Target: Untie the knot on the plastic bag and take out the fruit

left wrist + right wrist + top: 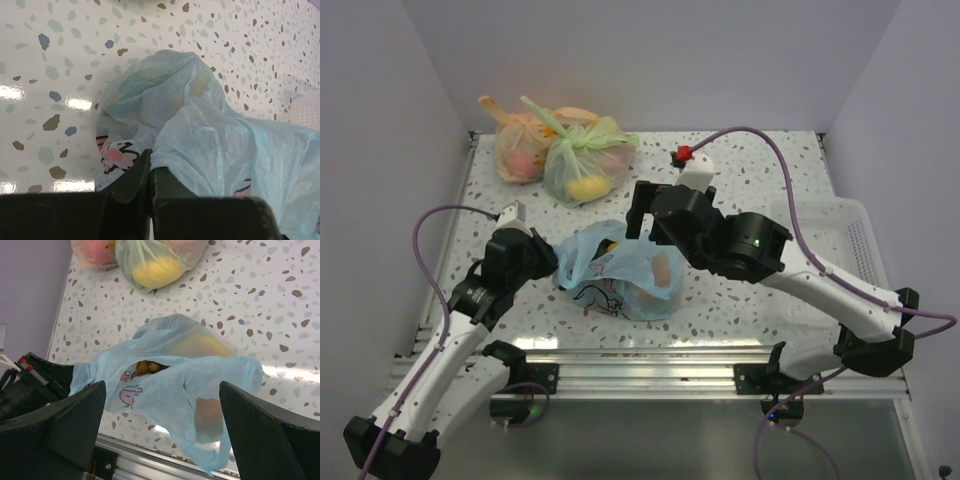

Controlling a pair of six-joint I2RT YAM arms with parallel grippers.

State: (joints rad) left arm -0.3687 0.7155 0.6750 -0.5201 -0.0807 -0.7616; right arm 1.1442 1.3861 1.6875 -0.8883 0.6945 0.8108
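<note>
1. My left gripper (150, 168) is clamped shut on the plastic bag (620, 280), which lies mid-table between my arms.
2. My right gripper (164, 410) hangs wide open and empty over the bag's mouth, which looks untied.
3. Next I should reach in for the fruit (145, 368).

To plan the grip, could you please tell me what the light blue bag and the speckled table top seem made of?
The light blue printed bag looks like thin, translucent plastic film: fruit shows through and it crumples in folds. The white speckled table top looks glossy, terrazzo-patterned stone or laminate, I cannot tell which: glare shows on it.
</note>
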